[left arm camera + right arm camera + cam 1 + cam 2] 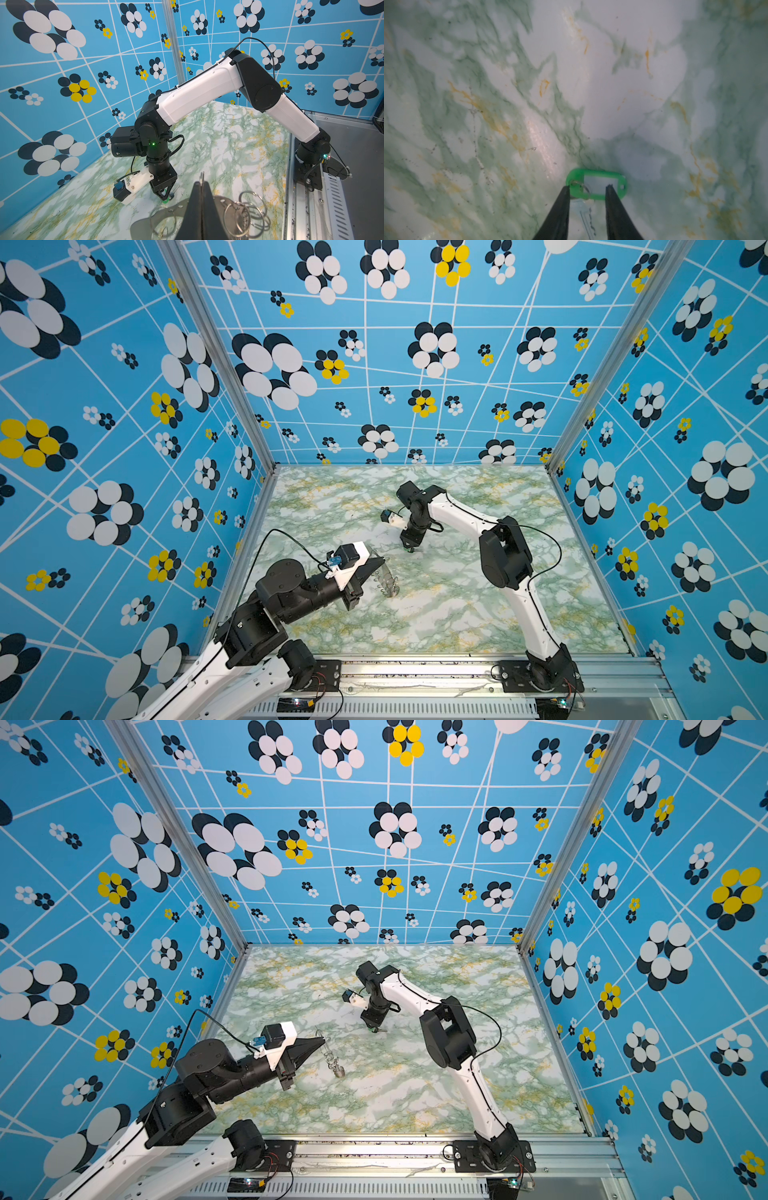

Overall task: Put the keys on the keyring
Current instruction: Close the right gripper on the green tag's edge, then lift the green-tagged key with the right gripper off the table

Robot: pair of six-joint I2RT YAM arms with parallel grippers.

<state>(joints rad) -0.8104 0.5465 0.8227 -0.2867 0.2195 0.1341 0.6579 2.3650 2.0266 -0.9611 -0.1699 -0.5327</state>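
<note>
The step in hand is the pick-up of the key. The right claw (587, 187) points nose-down at the table (457, 605), toward the far middle. Its 2 jaws stand apart and straddle the small split ring that joins a green tag (596, 182) to the key (584, 214). 1 tip sits at the tag's hole end and the other over its pale window. The key's pale blade lies flat on the table between the fingers. As far as the right wrist view shows, nothing is clamped yet.

The left claw (201, 184) is pressed together on the keyring (230, 207), pinching the flat grey plate and holding it on edge, with wire loops hanging to either side. The lowest loops do not touch the table. The keyring is well apart from the key, nearer the front and to the left.

The next move, as I judge it, is to close the right claw on the tag or the key head and lift. Both parts are thin and lie flat on a slick surface, so they may skid out from under the tips. The key must then be carried across and lined up finely with 1 loop.
</note>
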